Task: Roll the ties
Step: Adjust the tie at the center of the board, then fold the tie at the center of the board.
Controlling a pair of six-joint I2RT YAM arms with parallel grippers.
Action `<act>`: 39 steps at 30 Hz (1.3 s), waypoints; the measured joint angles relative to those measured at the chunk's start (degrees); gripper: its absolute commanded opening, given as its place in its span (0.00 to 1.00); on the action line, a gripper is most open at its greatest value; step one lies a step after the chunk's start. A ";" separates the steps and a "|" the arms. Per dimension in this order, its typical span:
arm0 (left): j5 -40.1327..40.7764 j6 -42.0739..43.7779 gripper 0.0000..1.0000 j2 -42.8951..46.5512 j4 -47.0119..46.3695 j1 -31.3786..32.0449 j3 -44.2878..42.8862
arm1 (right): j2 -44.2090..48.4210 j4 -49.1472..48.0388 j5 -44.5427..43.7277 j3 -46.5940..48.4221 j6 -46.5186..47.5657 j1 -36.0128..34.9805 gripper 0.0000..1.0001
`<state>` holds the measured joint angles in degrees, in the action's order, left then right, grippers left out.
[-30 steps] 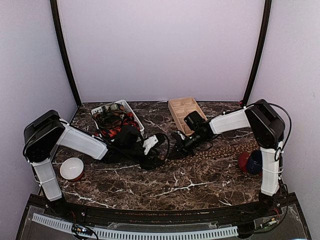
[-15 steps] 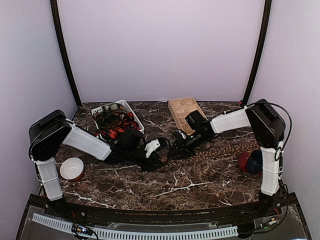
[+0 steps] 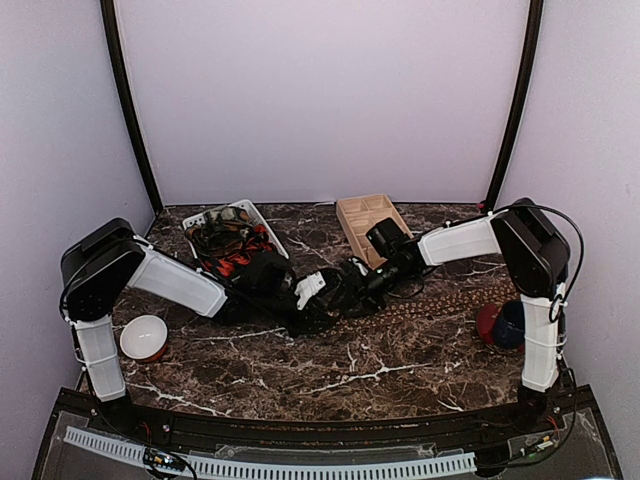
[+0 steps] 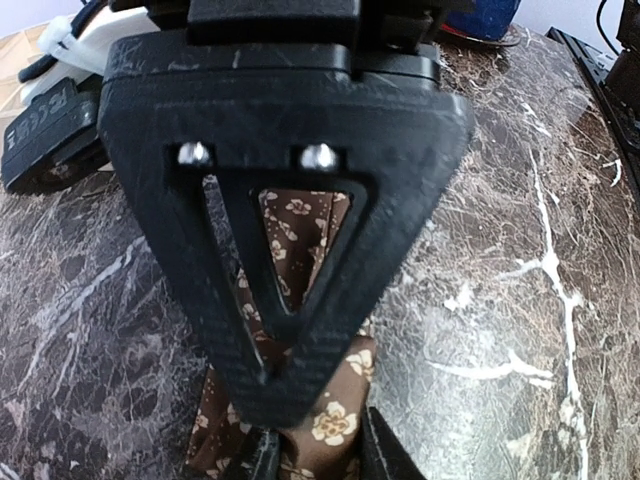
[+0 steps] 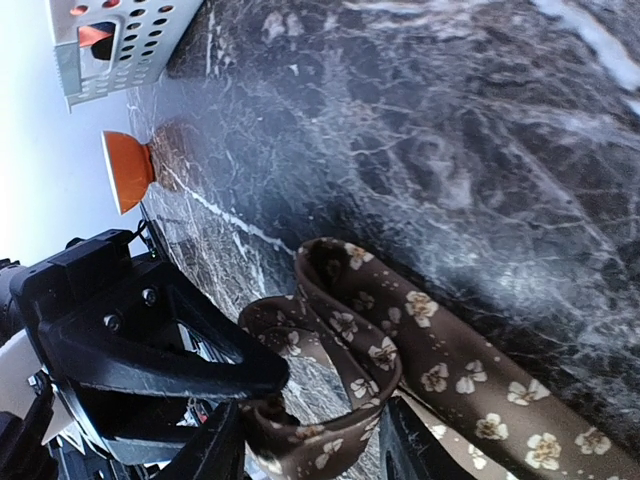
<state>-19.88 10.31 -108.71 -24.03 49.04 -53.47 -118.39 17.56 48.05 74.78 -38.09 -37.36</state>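
Tie status: brown tie lies flat on the desk, on the near side of the wooden tray. Long axis runs left-right, tail off to the tray's near right. Folded end sits just near-left of the tray, between both sets of jaws, which face each other there, so both arms are equally close. Left jaws: narrow gap, fabric fills it, looks clamped. Right jaws: partly apart, fold sits loosely between them, not pinched. Fabric is soft, brown with tan flowers. Only one loose loop, so I'd say rolling has barely begun.
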 measured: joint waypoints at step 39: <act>3.21 3.06 0.77 -5.62 -3.06 0.00 -0.57 | 0.00 2.97 1.68 1.73 1.99 -0.35 0.00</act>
<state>-16.67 13.37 -114.32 -27.09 49.04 -54.04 -118.39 20.53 49.74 76.51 -36.10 -37.71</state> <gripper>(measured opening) 0.915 0.017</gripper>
